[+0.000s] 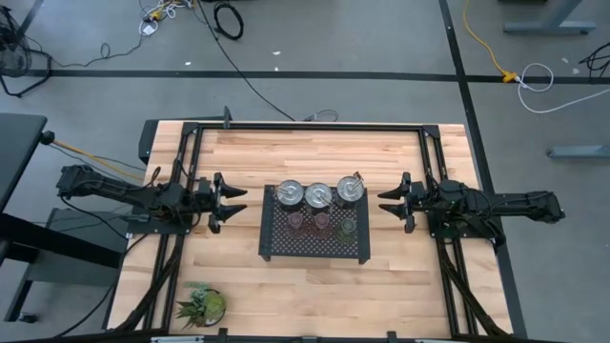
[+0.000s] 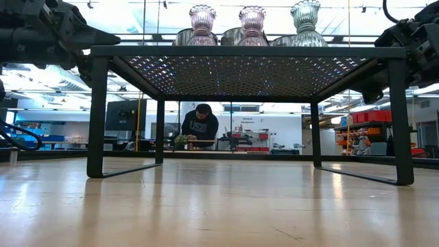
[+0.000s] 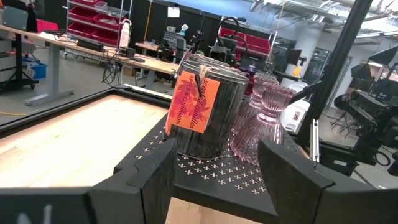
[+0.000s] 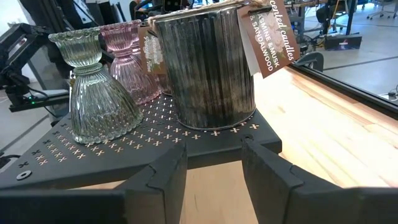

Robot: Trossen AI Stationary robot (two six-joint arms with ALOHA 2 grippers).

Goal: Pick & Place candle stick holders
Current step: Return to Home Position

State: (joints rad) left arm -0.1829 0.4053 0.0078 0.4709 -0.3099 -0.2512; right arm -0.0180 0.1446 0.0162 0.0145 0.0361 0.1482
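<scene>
Six candle stick holders stand on the black mesh tray (image 1: 315,250) in the middle of the table. Three silver cups (image 1: 317,195) form the far row; two pinkish glass ones (image 1: 295,223) and a greenish one (image 1: 347,227) form the near row. My left gripper (image 1: 240,200) is open and empty just left of the tray, facing a silver cup with an orange tag (image 3: 202,112) and a pink glass one (image 3: 261,121). My right gripper (image 1: 384,202) is open and empty just right of the tray, facing a silver cup (image 4: 208,68) and the greenish glass one (image 4: 93,87).
The tray stands raised on thin legs (image 2: 97,116), with a gap beneath it. A small green potted plant (image 1: 203,305) sits at the table's near left corner. A black frame (image 1: 305,127) runs along the table's far edge. A person (image 2: 199,125) is in the room behind.
</scene>
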